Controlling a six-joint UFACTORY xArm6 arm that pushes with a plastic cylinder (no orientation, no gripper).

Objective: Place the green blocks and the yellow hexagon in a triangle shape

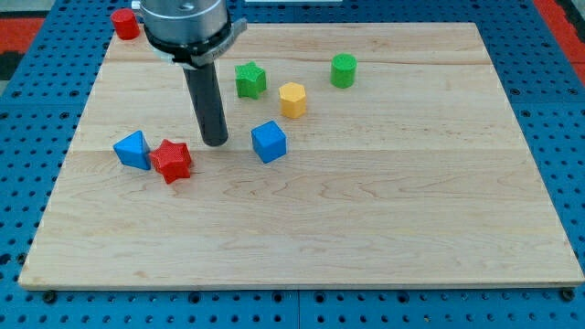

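Note:
A green star block (249,79) lies in the upper middle of the wooden board (384,210). A yellow hexagon (292,100) sits just to its lower right. A green cylinder (343,70) stands further right, near the view's top. My tip (216,142) rests on the board to the lower left of the green star, apart from it. It stands between a red star block (171,160) on its left and a blue cube (269,142) on its right, touching neither.
A blue block (132,150) touches the red star's left side. A red cylinder (125,24) sits at the board's top left corner. Blue pegboard surrounds the board.

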